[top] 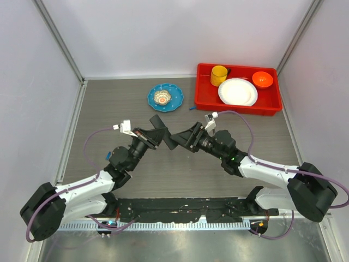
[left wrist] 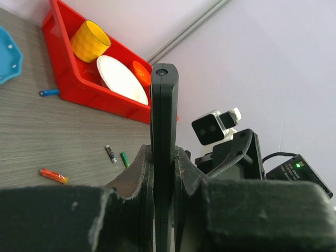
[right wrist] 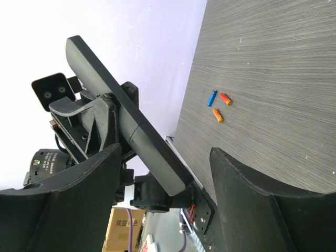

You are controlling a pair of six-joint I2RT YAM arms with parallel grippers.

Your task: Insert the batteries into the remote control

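**Remote held aloft, batteries loose**

The left gripper is clamped on the remote control, held above the table. The right gripper has its jaws apart near the remote's end. Orange-red batteries lie on the wood. The red tray holds a yellow cup, a white plate and an orange bowl.
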